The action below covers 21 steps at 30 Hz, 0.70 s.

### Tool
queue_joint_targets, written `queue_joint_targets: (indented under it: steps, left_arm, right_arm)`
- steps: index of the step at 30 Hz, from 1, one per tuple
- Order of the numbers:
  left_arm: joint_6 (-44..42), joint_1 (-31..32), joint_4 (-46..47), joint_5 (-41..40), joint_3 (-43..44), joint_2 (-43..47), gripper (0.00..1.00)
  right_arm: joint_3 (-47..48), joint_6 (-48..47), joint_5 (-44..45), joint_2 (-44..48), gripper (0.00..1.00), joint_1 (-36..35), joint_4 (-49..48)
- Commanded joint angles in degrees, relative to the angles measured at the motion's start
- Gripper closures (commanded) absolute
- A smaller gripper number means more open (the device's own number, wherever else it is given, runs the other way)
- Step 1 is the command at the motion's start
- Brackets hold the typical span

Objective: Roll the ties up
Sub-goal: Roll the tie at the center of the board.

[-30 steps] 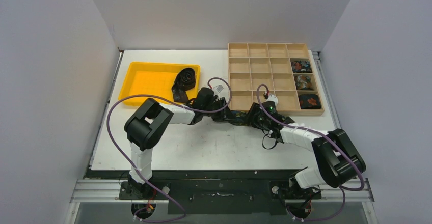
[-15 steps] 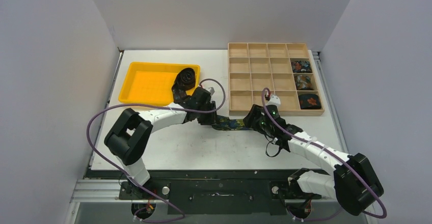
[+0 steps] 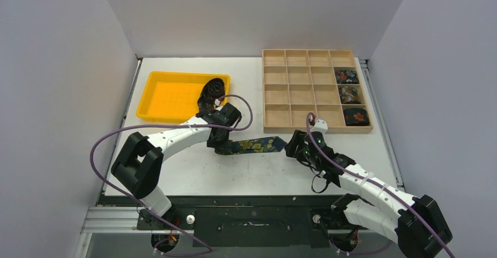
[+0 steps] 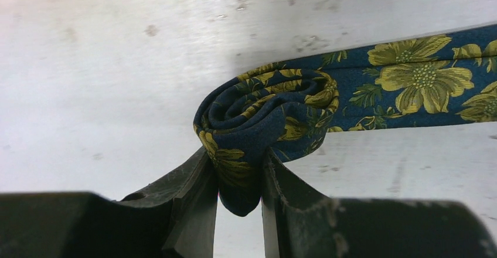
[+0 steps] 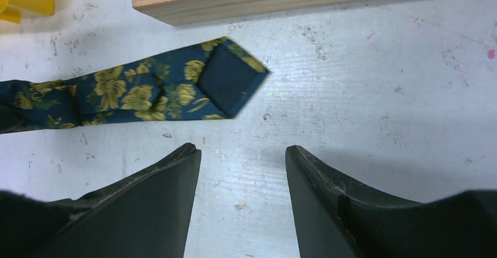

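A navy floral tie (image 3: pixel 258 145) with yellow flowers lies stretched in a flat strip across the middle of the tabletop (image 3: pixel 193 176), running left to right, nearer the near edge than the far one. Its left end is wound into a small loose coil (image 4: pixel 269 111). Its broad pointed tip (image 5: pixel 231 76) rests flat at the right end, with the plain navy lining turned up.

The left gripper (image 3: pixel 223 146) is clamped on the coil; the wrist view shows both fingers (image 4: pixel 187 193) pinching folded fabric between them. The right gripper (image 5: pixel 243 170) stands released, jaws spread wide, with the tip lying just beyond its fingers and not touching them.

A second ago the two grippers sat close together with the tie bunched between them. Since then the left arm has drawn to the left and the right arm has pulled back toward the near edge, so the strip is now laid out straight. That likely means the tie is ready for the coil to be wound along its length.

Along the right of the far edge sits a wooden box (image 3: pixel 316 130) of compartments, just beyond the tip; three rolled ties (image 3: pixel 346 75) fill cells in its right-hand column. In the far left corner is a yellow tray (image 3: pixel 170 97), with a black tie (image 3: pixel 212 91) heaped at its right rim.
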<state>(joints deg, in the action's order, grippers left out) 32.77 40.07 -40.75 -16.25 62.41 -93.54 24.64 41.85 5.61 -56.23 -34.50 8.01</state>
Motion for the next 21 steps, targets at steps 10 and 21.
queue_joint_targets:
  steps: [10, 21]
  left_arm:
    - [4.2, 7.2, -22.0, -26.2, 11.4, -7.5, 1.0]
    - [8.7, 10.7, -24.3, -29.4, 17.4, -16.6, 1.0]
  right_arm:
    - [-4.5, 1.3, -1.8, 2.5, 0.43, -1.1, -2.8]
    - [-2.9, 2.3, -3.7, -4.5, 0.47, -4.2, -11.4]
